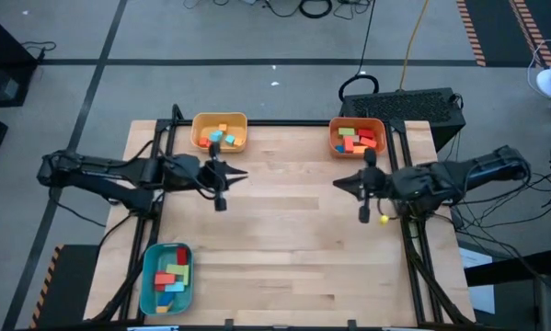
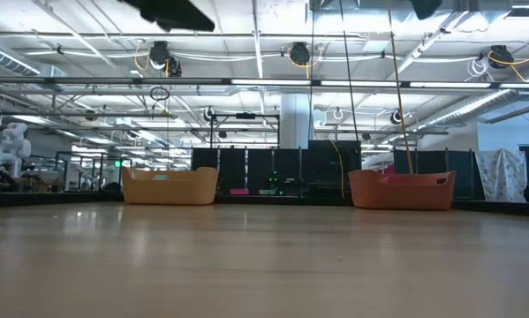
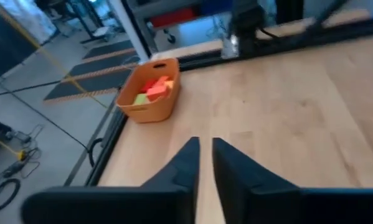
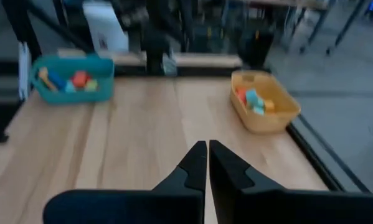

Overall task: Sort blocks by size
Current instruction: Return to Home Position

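No blocks (image 1: 222, 138) lie on the bare tabletop (image 1: 293, 248); all that show sit inside 3 bins. The yellow bin (image 1: 220, 131) holds small orange, light blue and tan pieces. The orange bin (image 1: 358, 136), well apart from the yellow bin along the same tabletop edge, holds red, orange and green ones. The teal bin (image 1: 167, 278), well apart from the yellow bin at the opposite edge on the left arm's side, holds longer red, orange, blue and green bars.

The left hand (image 1: 240, 172) hangs over the tabletop near the yellow bin, just inward of it and aimed across toward the right arm. Its 2 fingers (image 3: 185, 163) stand narrow with only a slim gap and hold nothing. The right hand (image 1: 339, 182) is well apart from the yellow bin, facing back toward it. Its fingers (image 4: 193, 160) are nearly touching, and it is empty too.

Judging by this, the sorting itself looks finished, and the step in hand is the parking of both arms rather than any pick or place. The next move calls for no grasp. Each arm need only settle into its rest pose with its hand held clear of the yellow bin and the other 2 bins. The low view shows the wood between the bins bare, so nothing should block either arm.
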Tool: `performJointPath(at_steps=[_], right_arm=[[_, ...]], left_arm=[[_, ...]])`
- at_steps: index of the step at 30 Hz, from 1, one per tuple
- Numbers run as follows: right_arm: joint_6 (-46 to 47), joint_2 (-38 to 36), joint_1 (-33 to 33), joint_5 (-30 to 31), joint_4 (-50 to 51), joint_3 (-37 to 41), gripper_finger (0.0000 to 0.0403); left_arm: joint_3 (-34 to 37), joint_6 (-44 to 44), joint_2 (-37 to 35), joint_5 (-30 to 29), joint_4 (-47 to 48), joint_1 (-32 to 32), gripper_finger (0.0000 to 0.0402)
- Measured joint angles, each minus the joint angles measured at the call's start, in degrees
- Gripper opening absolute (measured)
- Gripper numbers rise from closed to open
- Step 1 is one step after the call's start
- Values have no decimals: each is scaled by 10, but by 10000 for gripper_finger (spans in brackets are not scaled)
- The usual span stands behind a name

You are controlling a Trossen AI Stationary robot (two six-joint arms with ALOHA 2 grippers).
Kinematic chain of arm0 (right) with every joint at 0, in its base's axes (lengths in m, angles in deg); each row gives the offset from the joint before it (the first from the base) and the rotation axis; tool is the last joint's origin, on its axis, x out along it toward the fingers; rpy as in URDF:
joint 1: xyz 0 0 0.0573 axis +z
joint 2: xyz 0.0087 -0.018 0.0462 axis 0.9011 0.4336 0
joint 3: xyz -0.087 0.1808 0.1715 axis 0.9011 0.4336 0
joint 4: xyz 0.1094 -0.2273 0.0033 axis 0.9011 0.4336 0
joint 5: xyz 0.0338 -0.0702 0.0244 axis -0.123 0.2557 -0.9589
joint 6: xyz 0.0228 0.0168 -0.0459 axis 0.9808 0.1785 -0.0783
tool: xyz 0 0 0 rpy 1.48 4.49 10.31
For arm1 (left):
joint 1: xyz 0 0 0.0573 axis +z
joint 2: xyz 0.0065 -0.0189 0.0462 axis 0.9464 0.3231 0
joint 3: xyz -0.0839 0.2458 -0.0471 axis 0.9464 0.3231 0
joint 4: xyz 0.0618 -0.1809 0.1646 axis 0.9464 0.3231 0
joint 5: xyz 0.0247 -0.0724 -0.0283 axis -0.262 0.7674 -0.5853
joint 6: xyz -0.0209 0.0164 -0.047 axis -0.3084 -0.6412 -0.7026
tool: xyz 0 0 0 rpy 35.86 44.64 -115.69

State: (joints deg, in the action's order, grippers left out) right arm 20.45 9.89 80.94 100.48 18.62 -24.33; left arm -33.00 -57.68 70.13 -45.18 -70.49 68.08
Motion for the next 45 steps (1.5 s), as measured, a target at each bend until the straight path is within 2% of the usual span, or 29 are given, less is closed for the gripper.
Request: performJointPath(at_steps=[5, 12, 17, 20, 24, 28, 31, 38, 45], right_arm=[[-34, -84, -22, -55, -165, 125, 2], [-40, -124, -77, -82, -278, 229, 2], [-37, -120, -132, -166, -343, 267, 2], [-28, -113, -167, -216, -385, 284, 2], [-10, -108, -201, -262, -422, 305, 2], [6, -99, -212, -296, -475, 327, 2], [19, -88, -206, -299, -515, 342, 2], [51, -52, -186, -299, -555, 362, 2], [35, -40, -181, -296, -567, 361, 2]], left_arm=[[72, -16, -37, 40, -67, 47, 6], [121, -48, -47, 120, -107, 123, 8], [137, -59, -47, 165, -138, 169, 8], [137, -77, -54, 168, -122, 176, 8], [138, -94, -86, 168, -83, 150, 8], [139, -107, -124, 112, -39, 108, 8], [176, -112, -157, 79, -67, 82, 8], [278, -167, -250, 61, -94, 59, 8], [323, -171, -345, 57, -77, 58, 8]])
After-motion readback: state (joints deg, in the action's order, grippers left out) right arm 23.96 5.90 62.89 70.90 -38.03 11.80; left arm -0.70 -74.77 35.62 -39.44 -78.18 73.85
